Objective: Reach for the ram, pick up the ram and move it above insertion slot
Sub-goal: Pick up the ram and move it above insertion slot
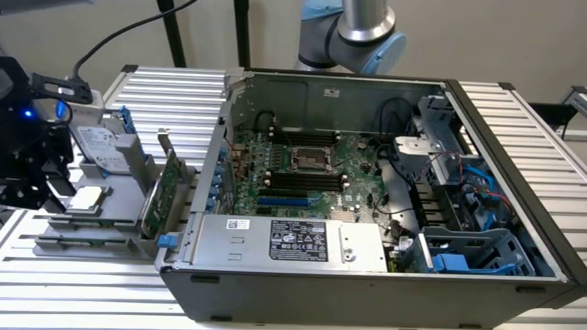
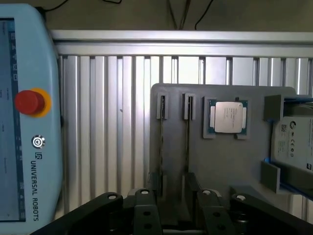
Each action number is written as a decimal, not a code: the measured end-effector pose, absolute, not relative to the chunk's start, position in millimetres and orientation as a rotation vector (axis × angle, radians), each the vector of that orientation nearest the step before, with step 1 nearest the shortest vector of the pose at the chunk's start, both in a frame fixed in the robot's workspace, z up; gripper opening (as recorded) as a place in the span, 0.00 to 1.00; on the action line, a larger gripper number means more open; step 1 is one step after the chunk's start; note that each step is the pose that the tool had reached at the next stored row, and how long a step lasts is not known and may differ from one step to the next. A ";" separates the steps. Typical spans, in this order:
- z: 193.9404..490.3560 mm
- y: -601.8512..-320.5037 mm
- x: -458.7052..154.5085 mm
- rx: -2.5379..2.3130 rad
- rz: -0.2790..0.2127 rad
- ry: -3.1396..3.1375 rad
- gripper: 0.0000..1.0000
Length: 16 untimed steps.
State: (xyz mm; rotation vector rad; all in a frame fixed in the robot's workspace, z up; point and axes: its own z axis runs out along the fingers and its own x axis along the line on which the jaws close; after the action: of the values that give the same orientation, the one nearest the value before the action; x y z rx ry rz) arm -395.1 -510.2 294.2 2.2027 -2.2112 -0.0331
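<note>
Slot in gray holder [image 2: 220, 166] holds the ram [image 2: 187, 147] (edge-on); spread tool [image 2: 173, 187] hovers close.

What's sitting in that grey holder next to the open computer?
The grey holder carries a square silver processor chip, a hard drive, and two thin ram sticks standing edge-on in slots. The claw covers one end of the holder, hiding the sticks' ends there.

**Ribbed aluminium desk** [image 1: 174, 96]. Resting directly on it:
- an open computer case [image 1: 367, 282], laid on its side
- a grey parts fixture [image 1: 92, 230] just beside the case, toward the exterior view's left
- a Universal Robots teach pendant [image 2: 29, 147], apart from the fixture, with bare slats between
</note>
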 end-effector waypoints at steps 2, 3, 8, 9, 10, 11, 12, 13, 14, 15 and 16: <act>290.5 -511.2 -395.0 2.202 -0.033 -2.212 0.36; 288.6 -511.8 -395.1 2.202 -0.033 -2.212 0.36; 279.7 -514.8 -395.1 2.201 -0.033 -2.212 0.36; 277.9 -515.4 -395.1 2.201 -0.033 -2.212 0.36; 275.9 -516.1 -395.1 2.201 -0.033 -2.213 0.36; 274.1 -516.6 -395.1 2.201 -0.033 -2.213 0.36; 272.4 -517.1 -395.1 2.201 -0.033 -2.213 0.36; 270.5 -517.5 -395.1 2.201 -0.033 -2.213 0.36; 268.7 -517.8 -395.1 2.201 -0.033 -2.213 0.36; 266.9 -518.0 -395.1 2.201 -0.033 -2.213 0.36; 265.1 -518.2 -395.1 2.201 -0.033 -2.213 0.36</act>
State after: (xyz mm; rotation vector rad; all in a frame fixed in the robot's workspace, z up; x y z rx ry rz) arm -395.1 -518.2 265.1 2.2011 -2.2126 -0.0332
